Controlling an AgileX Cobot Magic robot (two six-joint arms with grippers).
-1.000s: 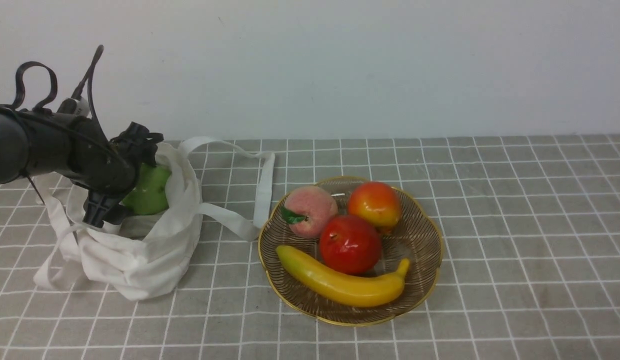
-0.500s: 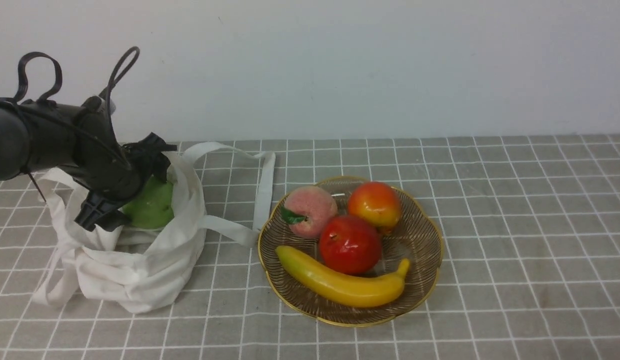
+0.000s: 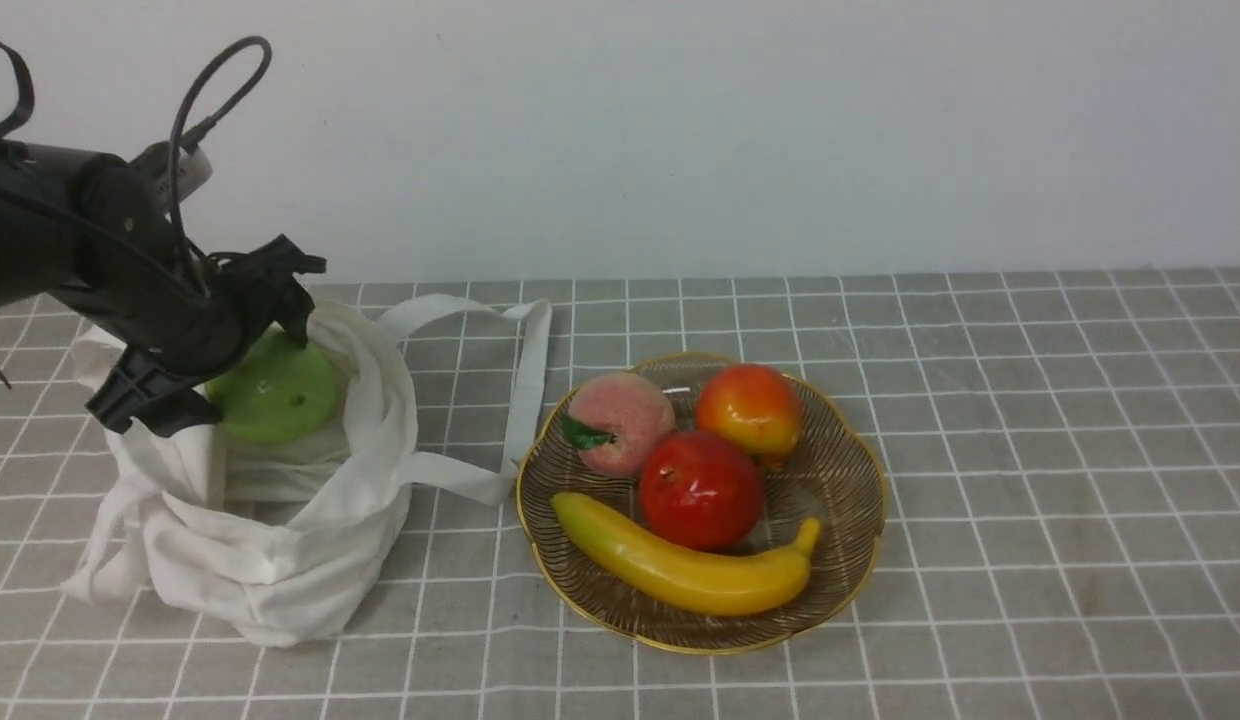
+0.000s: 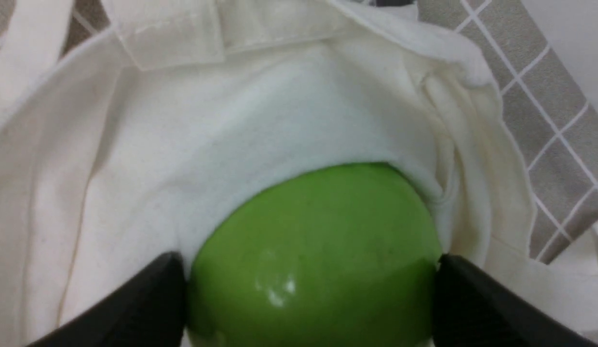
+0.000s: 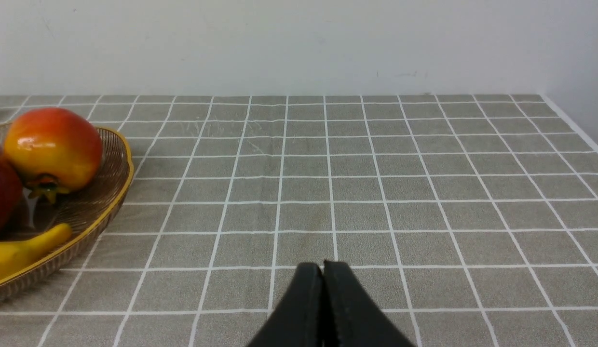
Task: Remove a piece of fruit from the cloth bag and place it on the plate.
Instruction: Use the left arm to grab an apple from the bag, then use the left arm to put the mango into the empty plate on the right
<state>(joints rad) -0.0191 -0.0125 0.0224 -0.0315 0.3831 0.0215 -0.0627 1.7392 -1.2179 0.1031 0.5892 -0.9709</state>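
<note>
The left gripper point(image 3: 242, 362) reaches into the open mouth of the white cloth bag point(image 3: 280, 560), and its two black fingers point(image 4: 144, 303) clamp the green apple point(image 3: 275, 395) from opposite sides, spread wide because the fruit fills the whole gap between them. The apple sits at the level of the bag's upper edge, inside the opening, glossy and round, with a small dark spot facing the front camera. In the left wrist view the white fabric wraps close around the far side of the apple and touches it. The bag stands slumped on the grey checked tablecloth point(image 3: 1030, 450), at the robot's left, and one long strap point(image 3: 528, 370) trails from it toward the plate point(image 3: 840, 470) and ends just beside its rim. The brown plate with the gold rim lies to the right of the bag and holds a peach point(image 3: 620, 420), a red apple point(image 3: 700, 490), a red-and-yellow fruit point(image 3: 750, 408) and a banana point(image 3: 680, 570) along its near side. The right gripper point(image 5: 323, 270) shows only in its own wrist view, low over bare tablecloth to the right of the plate, its jaws pressed together with nothing between them.
</note>
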